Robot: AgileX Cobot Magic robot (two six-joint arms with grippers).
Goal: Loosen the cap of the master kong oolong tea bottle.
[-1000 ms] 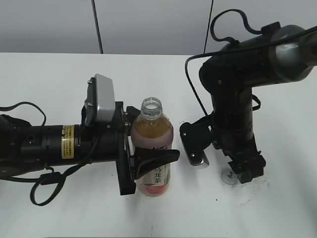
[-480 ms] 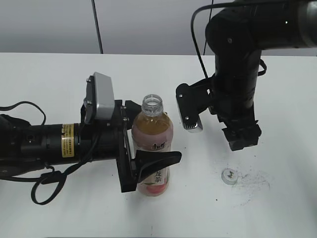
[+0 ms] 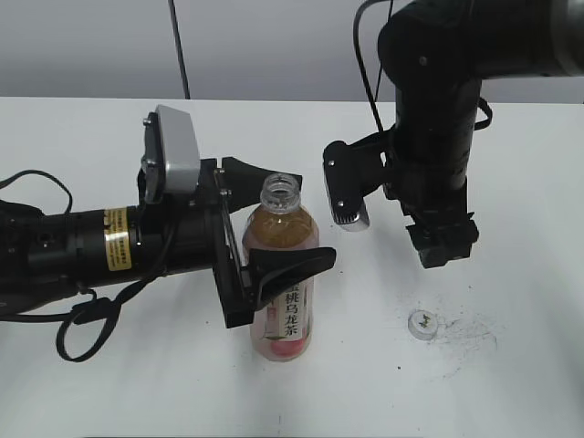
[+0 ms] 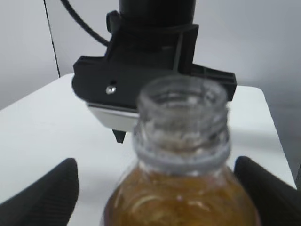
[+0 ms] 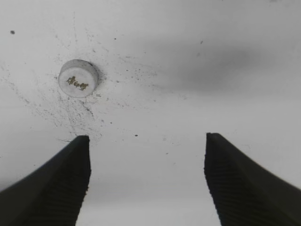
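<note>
The master kong oolong tea bottle [image 3: 283, 301] stands upright on the white table with its neck [image 3: 280, 193] uncapped; the open neck [image 4: 181, 117] fills the left wrist view. My left gripper [image 3: 297, 219] is open, with one finger on each side of the bottle's shoulder and a gap showing on one side [image 4: 155, 162]. The cap [image 3: 422, 324] lies on the table to the right of the bottle, logo up [image 5: 78, 78]. My right gripper [image 3: 441, 246] hangs open and empty above the table, up and a little to the right of the cap [image 5: 146, 139].
The white table [image 3: 511, 392] carries dark scuff marks [image 3: 465, 333] around the cap. The right arm's wrist camera [image 3: 347, 196] hangs close to the right of the bottle's neck. A grey wall [image 3: 274, 46] runs behind the table.
My right gripper rose off the table and left the cap lying there. My left arm shifted up and to the left while the bottle stayed in place.
</note>
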